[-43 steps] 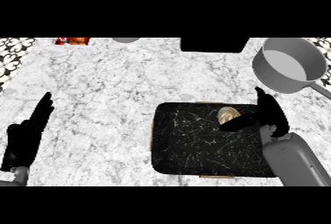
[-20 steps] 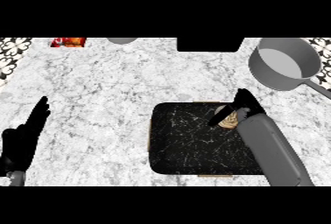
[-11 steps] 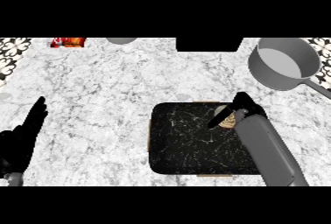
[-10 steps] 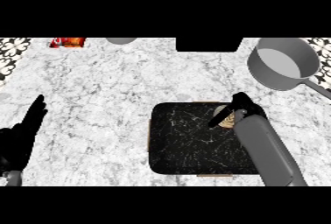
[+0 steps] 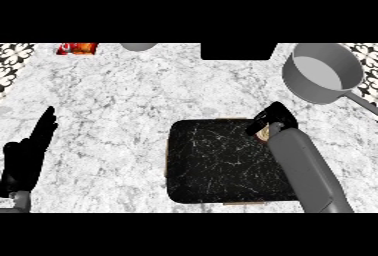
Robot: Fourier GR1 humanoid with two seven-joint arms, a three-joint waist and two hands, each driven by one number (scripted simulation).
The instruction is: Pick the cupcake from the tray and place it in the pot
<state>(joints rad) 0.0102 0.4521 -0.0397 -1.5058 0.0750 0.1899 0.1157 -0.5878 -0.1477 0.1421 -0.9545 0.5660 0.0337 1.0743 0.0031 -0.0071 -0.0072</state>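
Note:
A black tray lies on the marble counter, right of centre. At its far right corner sits the cupcake, mostly hidden; only a pale sliver shows. My right hand is over it with its fingers curled round it, shut on the cupcake. The grey forearm runs down across the tray's right side. The grey pot stands at the far right, apart from the hand, its handle pointing right and toward me. My left hand rests open at the left edge, fingers up.
A red packet, a grey bowl's rim and a black object line the counter's far edge. Bare marble lies between the tray and the pot and across the counter's left half.
My right hand has come in from the tray's right edge onto the cupcake and its fingers have curled round it. The left hand has stayed in place.

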